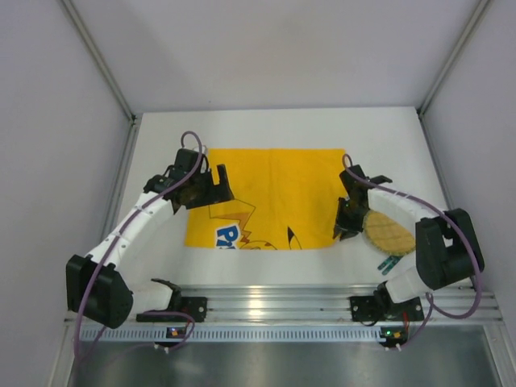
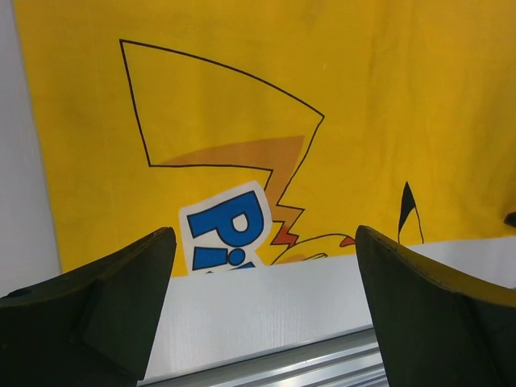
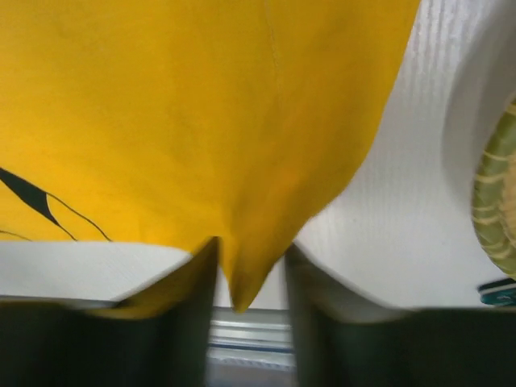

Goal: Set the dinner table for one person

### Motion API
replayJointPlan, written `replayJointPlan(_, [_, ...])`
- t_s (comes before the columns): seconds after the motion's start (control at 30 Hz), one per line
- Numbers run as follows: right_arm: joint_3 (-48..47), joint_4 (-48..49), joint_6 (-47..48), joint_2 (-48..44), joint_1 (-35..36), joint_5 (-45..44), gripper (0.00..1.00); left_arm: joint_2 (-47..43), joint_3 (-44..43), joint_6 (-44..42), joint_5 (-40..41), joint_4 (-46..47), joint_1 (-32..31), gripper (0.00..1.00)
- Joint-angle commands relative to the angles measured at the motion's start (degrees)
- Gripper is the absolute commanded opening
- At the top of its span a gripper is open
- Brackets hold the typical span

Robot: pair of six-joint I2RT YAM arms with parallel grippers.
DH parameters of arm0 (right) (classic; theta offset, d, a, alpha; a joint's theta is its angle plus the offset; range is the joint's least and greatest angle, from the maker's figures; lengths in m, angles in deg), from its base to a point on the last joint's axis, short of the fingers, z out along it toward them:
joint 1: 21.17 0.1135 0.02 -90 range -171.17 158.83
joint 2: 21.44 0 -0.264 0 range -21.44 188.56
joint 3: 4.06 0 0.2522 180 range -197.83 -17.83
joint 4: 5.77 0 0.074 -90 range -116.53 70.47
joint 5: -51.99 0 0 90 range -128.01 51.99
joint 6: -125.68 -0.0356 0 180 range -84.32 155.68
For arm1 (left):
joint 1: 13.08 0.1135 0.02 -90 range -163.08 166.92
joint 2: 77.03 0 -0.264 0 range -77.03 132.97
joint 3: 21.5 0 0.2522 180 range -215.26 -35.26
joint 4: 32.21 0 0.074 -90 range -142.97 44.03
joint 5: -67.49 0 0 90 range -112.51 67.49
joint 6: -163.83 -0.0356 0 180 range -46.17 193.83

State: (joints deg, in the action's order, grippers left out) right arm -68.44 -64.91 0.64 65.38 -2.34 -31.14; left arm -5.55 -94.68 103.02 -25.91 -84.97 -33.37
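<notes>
The dinner table is a white matte tabletop. A yellow cartoon-printed placemat lies flat on its middle. My left gripper hovers at the placemat's far left edge, jaws wide open and empty; its view shows the placemat and bare table between the fingers. My right gripper is at the placemat's near right corner. In the right wrist view, blurred, that corner sits between the fingers, which stand narrowly apart.
A round woven yellow-green plate lies right of the placemat, under the right arm; its rim shows in the right wrist view. A teal item lies just in front of it. A metal rail runs along the near edge.
</notes>
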Motion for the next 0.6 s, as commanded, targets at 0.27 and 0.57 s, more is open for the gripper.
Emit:
replayJointPlan(0.27, [-18.1, -16.9, 7.4, -3.8, -0.2, -14.6, 0.91, 2.3, -1.7, -0.8, -2.5, 3.5, 0.3, 0.97])
replayJointPlan(0.57, [-21.6, -14.2, 12.5, -0.2, -18.4, -15.1, 0.95, 0.9, -0.2, 0.0, -3.0, 3.8, 0.3, 0.97])
